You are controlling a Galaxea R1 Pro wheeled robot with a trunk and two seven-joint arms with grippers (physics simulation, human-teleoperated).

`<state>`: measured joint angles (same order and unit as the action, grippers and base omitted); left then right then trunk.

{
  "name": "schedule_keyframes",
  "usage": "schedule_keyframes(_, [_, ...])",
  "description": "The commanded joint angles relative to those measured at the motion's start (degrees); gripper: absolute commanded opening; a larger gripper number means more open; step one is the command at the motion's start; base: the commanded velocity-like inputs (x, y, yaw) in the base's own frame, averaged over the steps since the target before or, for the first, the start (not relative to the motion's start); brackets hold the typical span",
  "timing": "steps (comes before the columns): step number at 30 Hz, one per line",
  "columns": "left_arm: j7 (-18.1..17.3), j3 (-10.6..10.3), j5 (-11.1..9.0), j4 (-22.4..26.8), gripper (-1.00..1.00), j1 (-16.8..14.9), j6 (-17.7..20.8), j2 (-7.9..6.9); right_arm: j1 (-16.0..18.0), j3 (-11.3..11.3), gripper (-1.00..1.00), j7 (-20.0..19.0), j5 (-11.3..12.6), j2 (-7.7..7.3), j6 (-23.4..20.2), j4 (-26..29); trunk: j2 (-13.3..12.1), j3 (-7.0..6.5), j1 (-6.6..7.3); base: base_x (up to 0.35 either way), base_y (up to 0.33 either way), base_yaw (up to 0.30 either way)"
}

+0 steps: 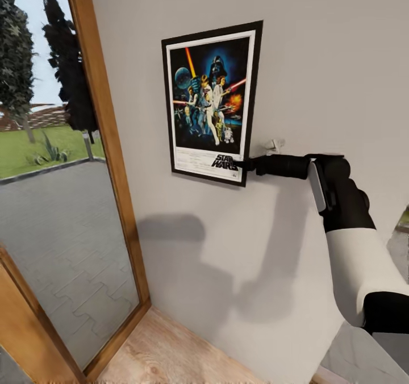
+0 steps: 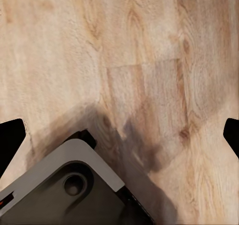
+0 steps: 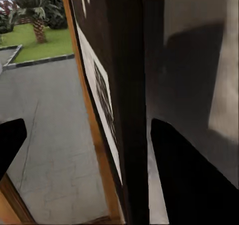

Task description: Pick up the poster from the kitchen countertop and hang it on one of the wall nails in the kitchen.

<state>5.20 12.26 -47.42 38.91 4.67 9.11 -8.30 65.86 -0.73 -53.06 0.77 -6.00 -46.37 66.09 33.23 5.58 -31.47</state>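
The poster (image 1: 211,103) stands off the pale grey wall (image 1: 318,60), slightly tilted, with its Star Wars title at the bottom. My right gripper (image 1: 238,164) reaches in from the right to the poster's lower right corner. In the right wrist view the black frame edge (image 3: 130,85) runs between the two fingers. One finger (image 3: 10,140) stands well off the front face and the other (image 3: 189,175) is behind, so the gripper is open. My left gripper (image 2: 119,135) hangs open over the wooden floor. No dark nail head shows on the wall. The countertop is out of view.
A tall window with a wooden frame (image 1: 105,122) fills the left, looking onto paving and a lawn. A small pale fitting (image 1: 275,144) sticks out of the wall just right of the poster. Wood floor (image 1: 170,355) lies below, and the robot's grey base (image 2: 69,190) shows under the left gripper.
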Motion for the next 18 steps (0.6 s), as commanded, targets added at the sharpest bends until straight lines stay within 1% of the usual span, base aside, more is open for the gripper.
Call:
schedule_keyframes(1, [0.35,0.02,-0.59,0.22,1.0,0.05,0.37,0.02,-0.01,-0.08,1.0,0.02,-1.14,-0.04,0.4,-0.01,0.09,0.1,0.0,-0.261,-0.11,0.0])
schedule_keyframes(9, [0.34,-0.04,-0.61,0.2,1.0,0.06,0.38,0.03,-0.24,0.01,1.0,0.12,-1.12,-0.06,0.68,0.06,0.09,0.1,0.0,-0.29,-0.127,0.0])
schedule_keyframes(12, [0.34,-0.04,-0.63,0.2,1.0,0.06,0.38,0.02,-1.21,0.05,1.0,0.08,-1.12,-0.06,0.86,0.1,0.09,0.1,0.0,-0.298,-0.134,0.0])
schedule_keyframes(13, [0.34,-0.04,-0.64,0.2,1.0,0.05,0.38,0.02,-2.72,0.06,1.0,0.03,-1.16,-0.06,1.02,0.29,0.09,0.1,0.0,-0.299,-0.134,0.0])
schedule_keyframes(16, [0.4,-0.04,-0.55,0.2,1.0,0.02,0.38,0.04,-10.16,0.05,1.0,0.28,-1.3,-0.03,1.44,3.79,0.09,0.1,0.0,-0.299,-0.134,0.0])
schedule_keyframes(17, [0.41,-0.04,-0.49,0.2,1.0,0.01,0.38,0.04,-13.13,0.04,1.0,1.16,-1.33,-0.04,1.64,5.42,0.09,0.1,0.0,-0.299,-0.134,0.0])
schedule_keyframes(18, [0.41,-0.06,-0.45,0.19,1.0,0.0,0.35,0.07,-16.25,0.07,1.0,2.83,-1.35,-0.02,1.83,7.21,0.09,0.1,0.0,-0.299,-0.134,0.0])
